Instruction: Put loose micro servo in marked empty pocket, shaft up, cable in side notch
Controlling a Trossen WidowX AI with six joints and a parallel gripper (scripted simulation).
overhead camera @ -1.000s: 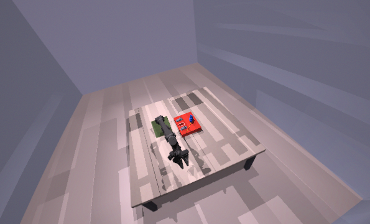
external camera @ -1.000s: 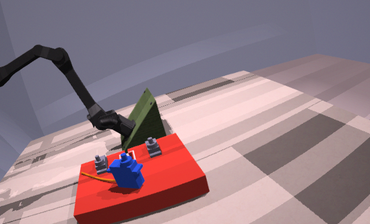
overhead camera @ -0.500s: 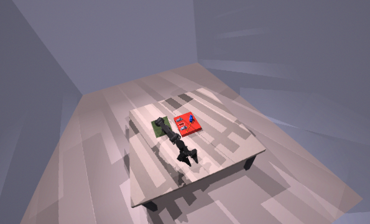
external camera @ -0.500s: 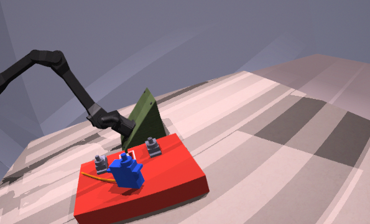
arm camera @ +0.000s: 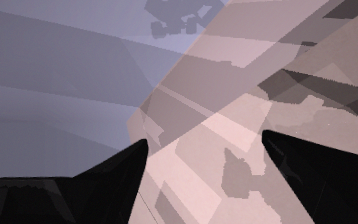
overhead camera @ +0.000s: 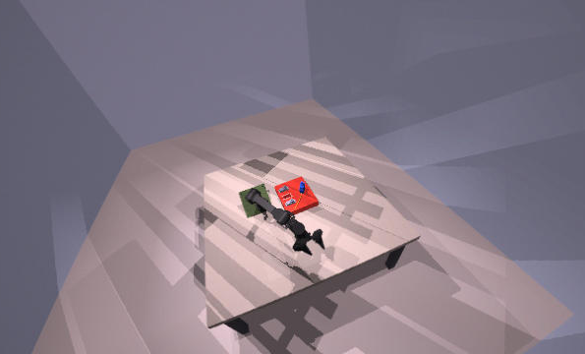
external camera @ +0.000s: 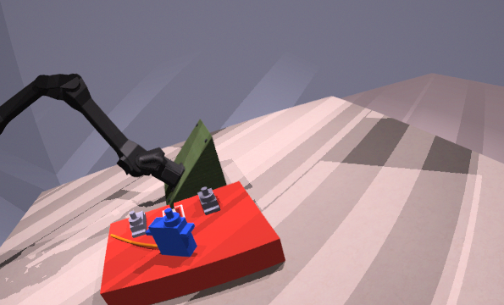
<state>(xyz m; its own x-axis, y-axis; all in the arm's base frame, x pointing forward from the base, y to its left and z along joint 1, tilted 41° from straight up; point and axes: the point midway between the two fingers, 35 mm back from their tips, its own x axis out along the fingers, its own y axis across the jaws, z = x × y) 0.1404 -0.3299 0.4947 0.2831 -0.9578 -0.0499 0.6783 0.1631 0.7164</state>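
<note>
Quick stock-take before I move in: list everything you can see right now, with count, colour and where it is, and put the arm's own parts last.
Table: one, pale striped top on dark legs, carrying everything else.
Deck: one, red slab, beside the green plate.
Loose micro servo: one, blue, standing on the deck, shaft up, not in the pocket.
Cable: one, orange, trailing from the blue servo across the deck.
Seated servos: two, grey, in the deck on either side of the marked pocket.
Marked pocket: one, white outline, behind the blue servo, partly hidden.
Base plate: one, green, under the arm's base.
Arm: one, black, reaching away from the deck.
Gripper: one, black, open, holding nothing, off the deck.
</note>
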